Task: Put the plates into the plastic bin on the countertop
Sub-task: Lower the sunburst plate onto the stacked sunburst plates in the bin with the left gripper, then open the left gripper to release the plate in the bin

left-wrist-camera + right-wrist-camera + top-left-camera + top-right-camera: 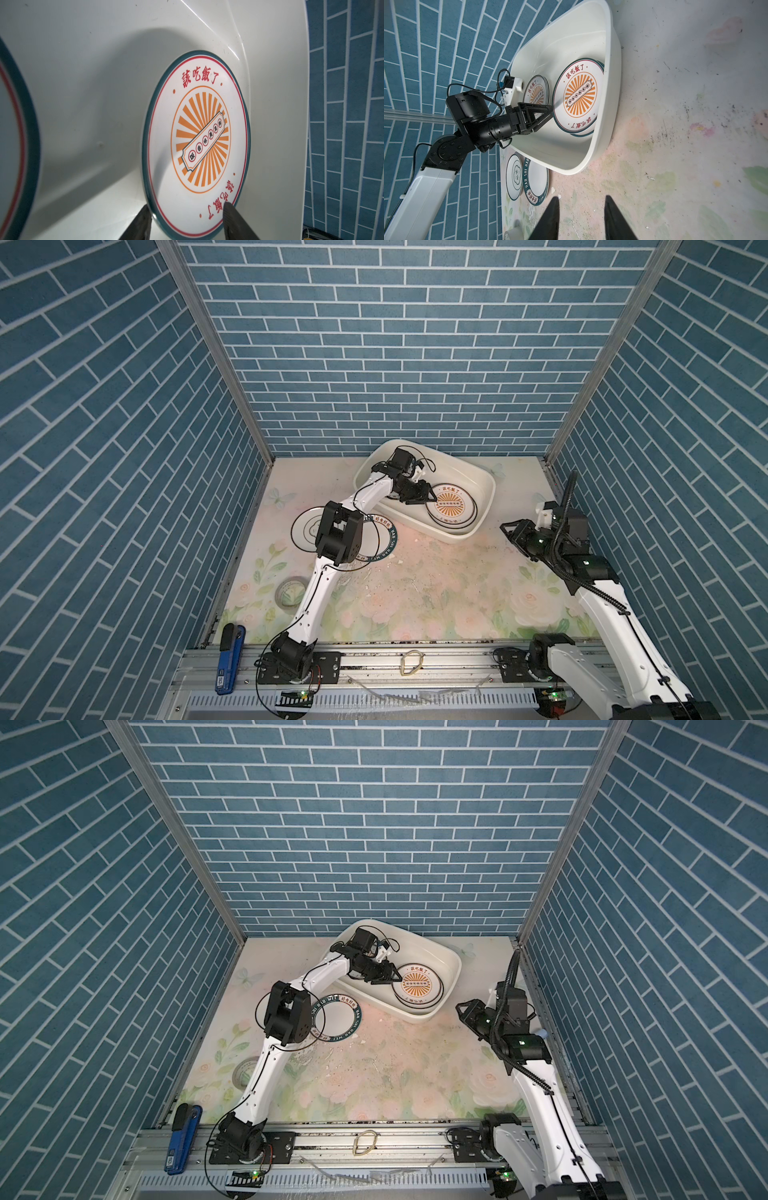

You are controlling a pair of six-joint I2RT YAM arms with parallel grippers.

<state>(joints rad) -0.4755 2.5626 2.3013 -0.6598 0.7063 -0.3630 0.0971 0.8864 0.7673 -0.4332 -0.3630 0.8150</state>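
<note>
Left gripper [428, 498], jaws spread wide and gripping nothing, straddles the 9 o'clock edge of a round white plate with orange sunburst centre [451, 506]. The plate lies atop a stack in the cream-white rectangular plastic bin [457, 470], at the floral countertop's [415, 580] 12 o'clock. Right gripper [505, 526], part-open and empty, hovers at the bin's 4 o'clock. A green-lettered white plate [336, 1019] and a dark-rimmed white plate [305, 529] lie at its 8 o'clock.

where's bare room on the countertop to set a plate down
Bare: the scuffed middle of the countertop, bordered by the plastic bin behind, the tape roll to the left and the right gripper to the right. Crowded: left of the bin, where the emblem plate and green-rimmed plate lie, and inside it, with sunburst plates and the left gripper.
</note>
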